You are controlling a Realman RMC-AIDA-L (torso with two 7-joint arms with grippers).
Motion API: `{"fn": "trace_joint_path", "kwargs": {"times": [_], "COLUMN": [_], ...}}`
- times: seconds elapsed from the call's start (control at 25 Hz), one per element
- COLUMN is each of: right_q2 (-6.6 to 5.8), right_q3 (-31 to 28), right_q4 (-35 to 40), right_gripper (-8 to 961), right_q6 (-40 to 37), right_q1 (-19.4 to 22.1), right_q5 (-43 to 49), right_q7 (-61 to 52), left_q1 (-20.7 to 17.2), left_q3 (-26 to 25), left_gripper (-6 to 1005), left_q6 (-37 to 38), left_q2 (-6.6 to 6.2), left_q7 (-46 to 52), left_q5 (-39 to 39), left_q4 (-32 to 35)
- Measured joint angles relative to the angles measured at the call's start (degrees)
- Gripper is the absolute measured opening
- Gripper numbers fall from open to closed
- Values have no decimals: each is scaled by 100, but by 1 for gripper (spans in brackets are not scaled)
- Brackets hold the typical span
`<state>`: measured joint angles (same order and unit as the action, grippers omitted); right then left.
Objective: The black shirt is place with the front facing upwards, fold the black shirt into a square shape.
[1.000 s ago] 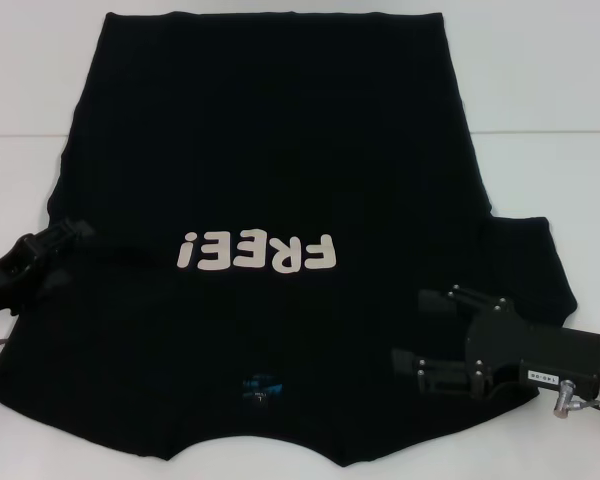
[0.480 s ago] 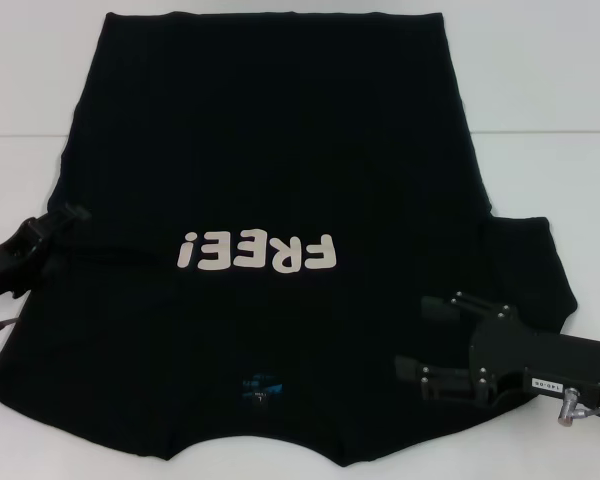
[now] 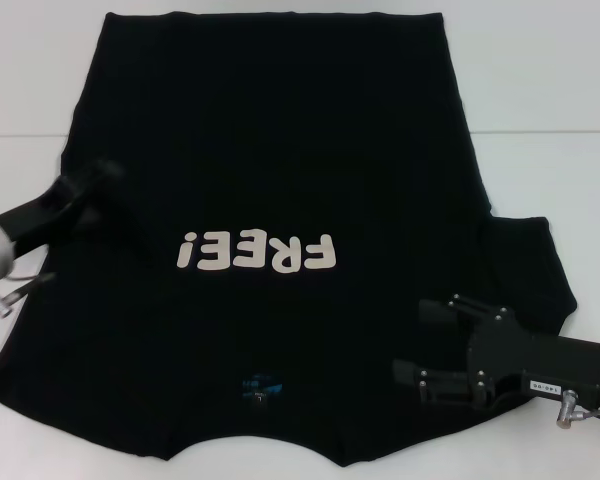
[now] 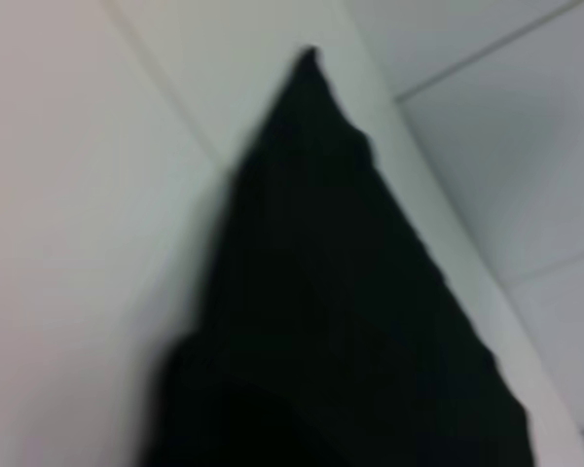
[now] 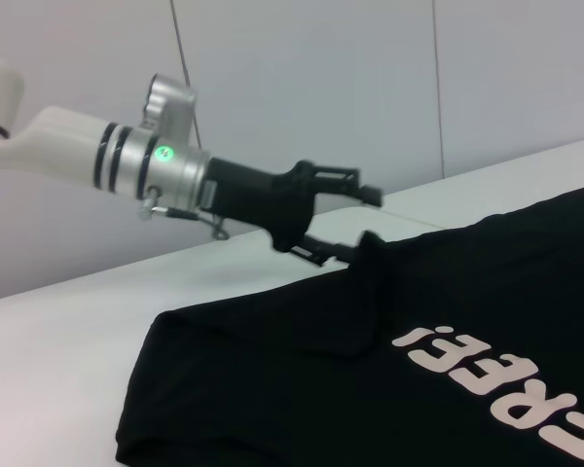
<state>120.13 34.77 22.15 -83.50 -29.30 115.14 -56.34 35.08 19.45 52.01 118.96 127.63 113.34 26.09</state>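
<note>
The black shirt point(image 3: 280, 130) lies spread flat on the white table, chest up, with its white "FREE!" lettering point(image 3: 258, 252) and a small blue neck label point(image 3: 260, 383) toward me. My left gripper point(image 3: 105, 175) hovers at the shirt's left edge. In the right wrist view the left gripper point(image 5: 370, 219) has its fingers apart, the lower one touching the cloth point(image 5: 370, 370). My right gripper point(image 3: 412, 340) is open over the shirt beside the right sleeve point(image 3: 530, 260), holding nothing. The left wrist view shows only a dark wedge of cloth point(image 4: 350, 321).
The white table point(image 3: 540, 90) runs around the shirt, with bare strips on the left, right and far sides. A seam line crosses the table point(image 3: 550, 133) behind the right sleeve. A thin cable point(image 3: 25, 285) hangs from the left wrist.
My left gripper has swung up and away from me along the shirt's left edge, moving fast. The right gripper has eased slightly toward me. The shirt lies as before.
</note>
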Motion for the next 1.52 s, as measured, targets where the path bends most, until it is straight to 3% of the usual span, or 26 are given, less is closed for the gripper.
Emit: {"fn": "trace_joint_path", "kwargs": {"times": [0.2, 0.36, 0.56, 0.72, 0.92, 1.0, 1.16, 1.28, 1.4, 1.52], "right_q2": [0, 0, -7, -49, -59, -91, -192, -336, -467, -537], "right_q3": [3, -21, -117, -228, -187, -184, -214, -212, -258, -356], "right_q4": [-6, -8, 26, 329, 1378, 1823, 2785, 3480, 3792, 3845], "right_gripper": [941, 941, 942, 942, 941, 941, 942, 942, 942, 942], "right_q6": [0, 28, 76, 86, 14, -113, -483, -670, -919, -1210], "right_q1": [-1, 1, 23, 78, 239, 300, 370, 298, 77, -159], "right_q5": [-11, -33, -140, -214, 8, 226, 795, 1509, 2250, 2736], "right_q7": [0, 0, -152, -888, -2955, -3839, -5528, -7090, -8379, -8865], "left_q1": [157, -8, -645, -1240, -1759, -1826, -1856, -1852, -1825, -1813], "left_q3": [7, 18, 397, 829, 1188, 1239, 1229, 1222, 1223, 1217], "left_gripper": [907, 907, 907, 908, 908, 908, 908, 908, 907, 906], "left_q6": [583, 1615, 3044, 4189, 4495, 4477, 4478, 4494, 4520, 4446], "left_q2": [56, -15, -106, -42, 258, 319, 326, 312, 310, 325], "left_q7": [-524, -1193, -2474, -4032, -5313, -5463, -5514, -5524, -5530, -5559], "left_q5": [-204, -237, -192, -113, 343, 466, 513, 493, 478, 477], "left_q4": [-56, 40, 480, 1096, 1781, 1899, 1904, 1898, 1904, 1893]}}
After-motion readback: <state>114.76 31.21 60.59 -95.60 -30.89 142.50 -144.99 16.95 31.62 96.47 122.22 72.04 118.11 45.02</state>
